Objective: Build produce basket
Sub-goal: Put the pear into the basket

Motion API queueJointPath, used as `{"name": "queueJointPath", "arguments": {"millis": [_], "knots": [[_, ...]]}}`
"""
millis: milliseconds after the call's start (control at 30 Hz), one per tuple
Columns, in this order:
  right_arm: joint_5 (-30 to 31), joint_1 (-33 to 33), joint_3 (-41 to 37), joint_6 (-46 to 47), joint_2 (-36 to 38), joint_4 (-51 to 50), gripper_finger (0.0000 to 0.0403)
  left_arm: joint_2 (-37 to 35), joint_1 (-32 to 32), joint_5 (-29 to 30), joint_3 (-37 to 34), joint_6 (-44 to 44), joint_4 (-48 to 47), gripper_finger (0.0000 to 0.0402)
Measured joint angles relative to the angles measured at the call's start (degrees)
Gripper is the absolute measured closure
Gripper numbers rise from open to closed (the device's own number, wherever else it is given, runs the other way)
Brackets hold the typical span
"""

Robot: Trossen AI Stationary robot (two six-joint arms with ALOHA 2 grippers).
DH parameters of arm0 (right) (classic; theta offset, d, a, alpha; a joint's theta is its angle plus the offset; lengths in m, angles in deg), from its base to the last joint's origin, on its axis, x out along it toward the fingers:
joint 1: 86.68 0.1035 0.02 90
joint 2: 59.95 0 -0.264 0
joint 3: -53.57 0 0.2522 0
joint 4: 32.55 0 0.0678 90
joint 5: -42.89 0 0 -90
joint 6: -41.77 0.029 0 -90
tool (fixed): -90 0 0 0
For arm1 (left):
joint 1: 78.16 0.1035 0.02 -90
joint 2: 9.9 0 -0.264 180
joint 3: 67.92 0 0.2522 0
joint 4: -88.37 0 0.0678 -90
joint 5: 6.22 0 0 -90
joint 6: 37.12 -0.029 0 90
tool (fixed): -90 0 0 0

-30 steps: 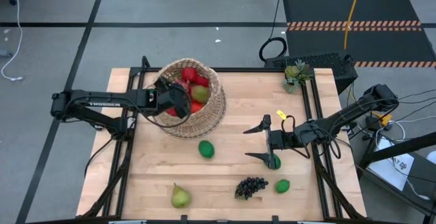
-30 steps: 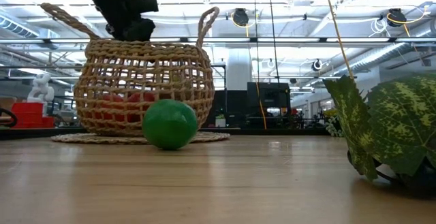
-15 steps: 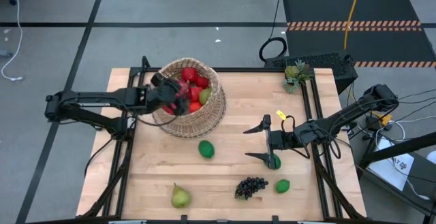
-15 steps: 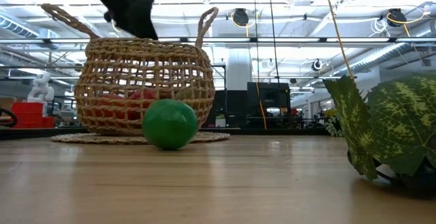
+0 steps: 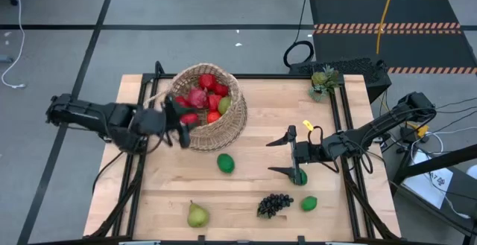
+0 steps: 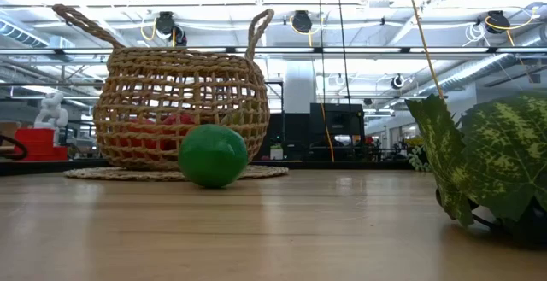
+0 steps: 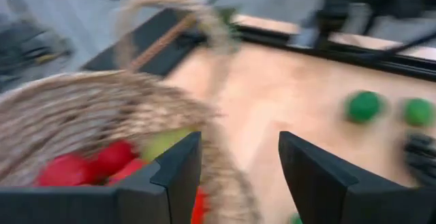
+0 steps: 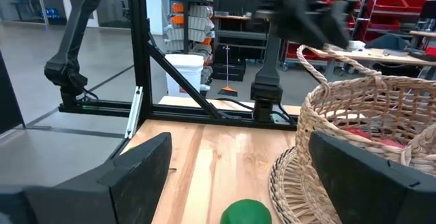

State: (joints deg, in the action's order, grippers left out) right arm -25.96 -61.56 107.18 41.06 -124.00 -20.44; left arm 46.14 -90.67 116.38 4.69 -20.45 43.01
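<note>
Basket (image 5: pixel 212 111) of light woven wicker stands on the wooden surface (image 5: pixel 253 185), at about 11 o'clock from its middle in the high view. Inside it lie several red fruits (image 5: pixel 206 88) and a yellow-green one (image 5: pixel 223 104). In the low view the red fruits (image 6: pixel 162 127) show through its open weave (image 6: pixel 179 93), and two loop handles rise from its rim.

Left gripper (image 5: pixel 179 128) is at 8 o'clock of the basket, just beside its rim. In the left wrist view its two dark jaws stand apart with nothing between them; behind them are the basket rim (image 7: pixel 102 94) and red fruit (image 7: pixel 68 169).

Right gripper (image 5: pixel 287 156) is at 3 o'clock from the middle of the surface. Its jaws are spread wide and empty, one of them just over a green lime (image 5: pixel 300 177).

Loose produce lies on the surface: a green lime (image 5: pixel 225 163) at 6 o'clock of the basket, near it; a yellow-green pear (image 5: pixel 197 215) at 7 o'clock from the middle; a dark grape bunch (image 5: pixel 274 203) at 5 o'clock; another green lime (image 5: pixel 308 203) just beside the grapes. In the low view a lime (image 6: pixel 213 155) sits in front of the basket.

A small green spiky plant (image 5: pixel 323 80) stands at 1 o'clock, close to the far edge.
</note>
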Motion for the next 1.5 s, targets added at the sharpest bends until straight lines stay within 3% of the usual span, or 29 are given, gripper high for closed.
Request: {"name": "queueJointPath", "arguments": {"millis": [467,733,967,1233,1500], "knots": [[-0.02,-0.02,0.00,4.80,-0.02,-2.43,0.0060,9.13,-27.14,3.56,-0.20,-7.40,5.79,0.0215],[-0.02,-0.02,0.00,5.01,-0.04,-3.76,0.0060,13.07,-38.24,3.26,-0.22,-2.28,-2.54,0.0215],[-0.17,-0.02,0.00,4.21,-0.04,-4.05,0.0060,18.08,-42.64,-1.80,-0.22,9.03,-16.97,0.0215],[-0.12,-0.02,0.00,1.29,-0.04,-4.96,0.0060,24.59,-43.87,-7.45,-0.24,-2.10,-18.12,0.0215],[-0.04,0.46,0.00,8.28,-2.34,-4.60,0.0060,30.35,-42.22,-12.71,-0.24,-7.58,-15.68,0.0215]]}}
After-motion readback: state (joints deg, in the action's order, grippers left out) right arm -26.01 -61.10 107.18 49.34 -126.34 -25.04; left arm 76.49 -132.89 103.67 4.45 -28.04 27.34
